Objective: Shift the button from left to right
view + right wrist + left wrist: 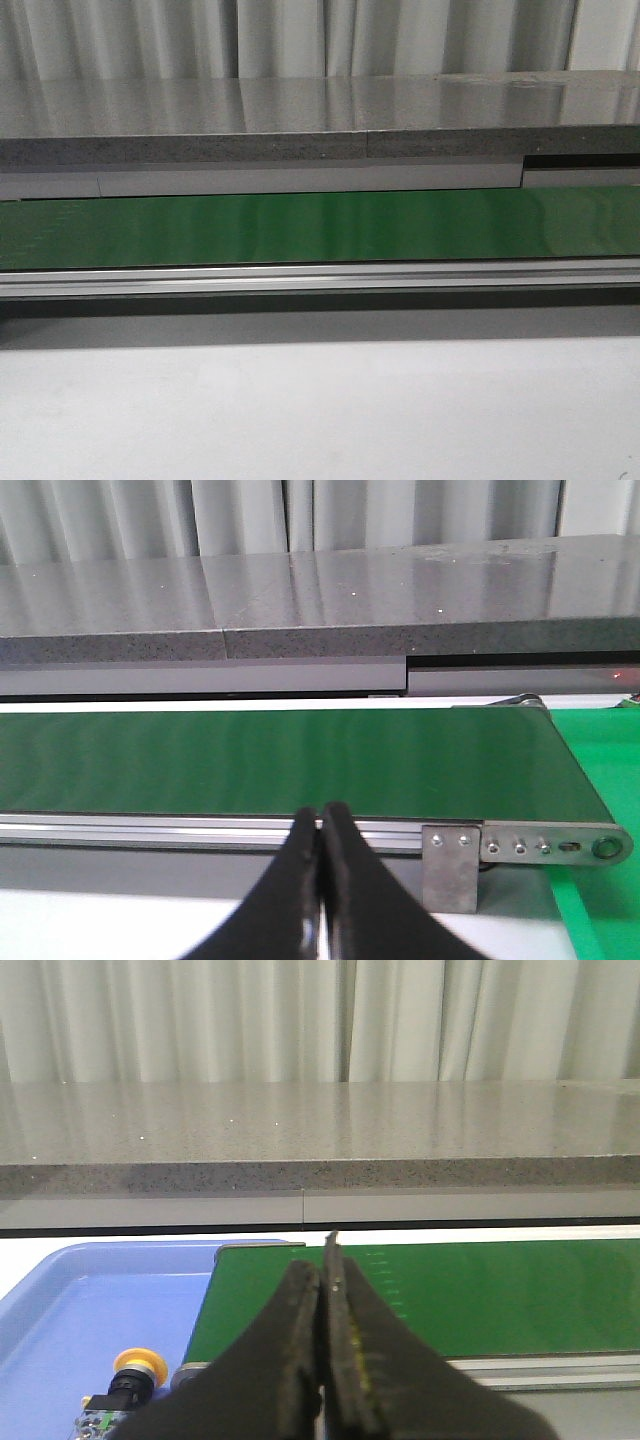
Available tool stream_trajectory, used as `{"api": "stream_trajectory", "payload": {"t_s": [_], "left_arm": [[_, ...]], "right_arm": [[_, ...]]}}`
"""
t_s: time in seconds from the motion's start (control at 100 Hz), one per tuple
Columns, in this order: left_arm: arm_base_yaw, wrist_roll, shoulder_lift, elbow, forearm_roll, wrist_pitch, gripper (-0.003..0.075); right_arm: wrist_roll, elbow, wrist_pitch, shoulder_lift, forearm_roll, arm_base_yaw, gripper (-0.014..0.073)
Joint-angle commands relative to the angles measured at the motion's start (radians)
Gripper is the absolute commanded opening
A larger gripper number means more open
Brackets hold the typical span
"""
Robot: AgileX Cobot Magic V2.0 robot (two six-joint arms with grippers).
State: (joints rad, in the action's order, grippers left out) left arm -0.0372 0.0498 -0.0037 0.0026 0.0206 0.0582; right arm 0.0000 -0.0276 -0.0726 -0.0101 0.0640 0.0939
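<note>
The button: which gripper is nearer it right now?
Left. The button lies in the blue tray beside the left gripper; the right gripper's view shows no button.

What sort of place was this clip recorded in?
Probably a mock factory conveyor workcell, not a home: a long green conveyor belt in an aluminium side rail, a pale blue plastic tray holding a yellow-capped black push-button, and a grey speckled stone-like counter behind.

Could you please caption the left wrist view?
Closed left hand above yellow-capped black push-button lying in blue plastic tray beside green conveyor belt.
</note>
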Motion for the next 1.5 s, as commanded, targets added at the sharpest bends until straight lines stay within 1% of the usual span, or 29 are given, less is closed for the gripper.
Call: {"api": "stream_trajectory", "payload": {"t_s": [0.0,0.61,0.69,0.82,0.96,1.05,1.15,1.34,1.41,1.49], "left_arm": [[-0.009,0.011,-0.03,0.045,-0.003,-0.089,-0.0021],[-0.009,0.011,-0.03,0.043,-0.003,-0.112,-0.0021],[-0.009,0.011,-0.03,0.025,-0.003,-0.11,-0.0021],[-0.009,0.011,-0.012,-0.052,-0.003,-0.058,-0.0021],[-0.009,0.011,0.04,-0.183,-0.014,0.02,-0.0021],[-0.009,0.011,0.096,-0.281,-0.014,0.095,-0.0021],[-0.009,0.011,0.182,-0.397,-0.014,0.22,-0.0021],[-0.009,0.011,0.406,-0.627,-0.014,0.543,-0.0021],[-0.009,0.011,0.474,-0.694,-0.014,0.615,-0.0021],[-0.009,0.011,0.549,-0.741,-0.014,0.636,-0.0021]], "right_arm": [[0.0,0.018,0.084,-0.018,-0.008,-0.004,-0.0068],[0.0,0.018,0.084,-0.018,-0.008,-0.004,-0.0068],[0.0,0.018,0.084,-0.018,-0.008,-0.004,-0.0068],[0.0,0.018,0.084,-0.018,-0.008,-0.004,-0.0068],[0.0,0.018,0.084,-0.018,-0.008,-0.004,-0.0068],[0.0,0.018,0.084,-0.018,-0.008,-0.004,-0.0068],[0.0,0.018,0.084,-0.018,-0.008,-0.004,-0.0068],[0.0,0.018,0.084,-0.018,-0.008,-0.004,-0.0068],[0.0,0.018,0.084,-0.018,-0.008,-0.004,-0.0068],[0.0,0.018,0.084,-0.018,-0.008,-0.004,-0.0068]]}}
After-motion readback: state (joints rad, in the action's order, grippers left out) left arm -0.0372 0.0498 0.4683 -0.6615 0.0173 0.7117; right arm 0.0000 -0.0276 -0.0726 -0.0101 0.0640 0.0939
